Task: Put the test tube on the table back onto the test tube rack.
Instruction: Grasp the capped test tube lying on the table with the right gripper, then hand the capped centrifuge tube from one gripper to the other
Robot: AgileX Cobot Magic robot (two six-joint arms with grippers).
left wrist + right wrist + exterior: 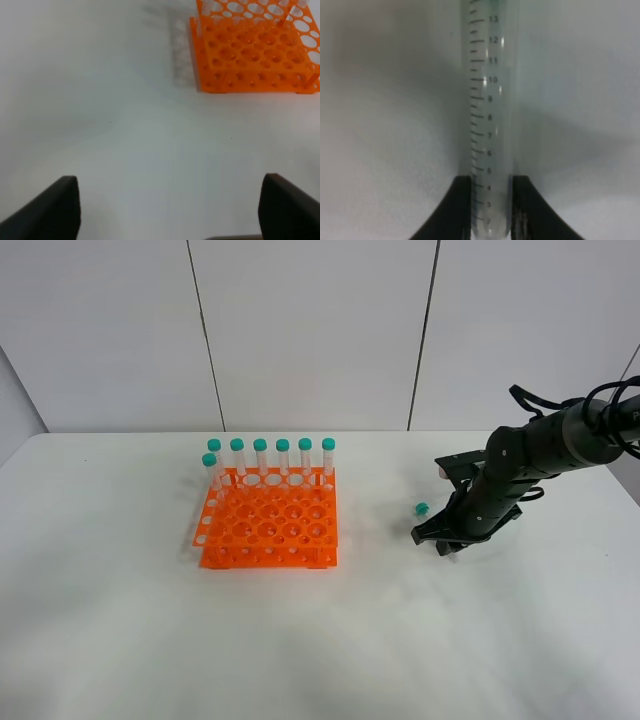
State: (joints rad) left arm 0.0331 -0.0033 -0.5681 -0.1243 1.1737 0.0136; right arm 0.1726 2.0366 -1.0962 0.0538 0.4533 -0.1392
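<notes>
Right pincer: the right pincer is pinching the test tube, with a black finger tight against each side of it, down by the lowest graduation marks.
Tube: it lies low and roughly flat over the table, well to the right of the rack. Its teal cap pokes out past the pincer toward the rack. I cannot tell whether it has left the table.
Left pincer: the left pincer is spread wide with nothing between its fingers, hanging over bare table with the rack ahead of it.
Rack: the orange test tube rack stands well apart from the held tube. Most of its holes are free.
Neighbours: seven capped tubes stand upright, six along the back row and one at the left edge.
Risk, grip: the hold is near the tip, so most of the tube overhangs. I judge the smooth plastic could pivot or slide as it is swung upright.
Risk, placing: a tilted tube may catch a hole's rim or knock the standing tubes.
</notes>
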